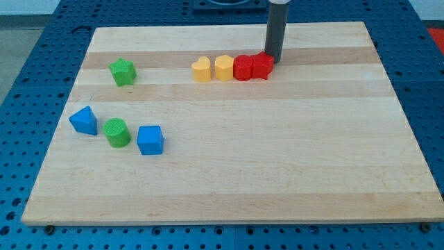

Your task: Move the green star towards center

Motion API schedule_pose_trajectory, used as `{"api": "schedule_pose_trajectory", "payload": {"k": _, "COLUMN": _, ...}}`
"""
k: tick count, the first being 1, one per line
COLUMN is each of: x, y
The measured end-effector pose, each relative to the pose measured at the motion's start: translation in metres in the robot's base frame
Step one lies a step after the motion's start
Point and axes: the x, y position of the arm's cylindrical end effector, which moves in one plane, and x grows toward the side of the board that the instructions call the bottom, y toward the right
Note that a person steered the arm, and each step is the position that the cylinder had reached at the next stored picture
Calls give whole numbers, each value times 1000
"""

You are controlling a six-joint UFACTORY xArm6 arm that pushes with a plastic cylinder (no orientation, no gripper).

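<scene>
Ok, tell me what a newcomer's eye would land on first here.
First the dark rod coming down from the view's top, my tip against the rightmost red block, which ends a tight row with another red block and two yellow blocks. Then the green star alone at the upper left, above a blue triangular block, green cylinder and blue cube.

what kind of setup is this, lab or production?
Most likely a lab bench for push-manipulation tests. A bare wooden board sits on a blue perforated table, the kind used for fixturing. Small coloured toy blocks, such as the green star, are scattered on it, and my tip is beside the red blocks.
</scene>
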Motion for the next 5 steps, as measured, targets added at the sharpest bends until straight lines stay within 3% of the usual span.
{"api": "schedule_pose_trajectory", "payload": {"k": 1, "x": -19, "y": -11}}
{"api": "schedule_pose_trajectory", "payload": {"k": 3, "x": -41, "y": -152}}
{"api": "schedule_pose_trajectory", "payload": {"k": 5, "x": -24, "y": -276}}
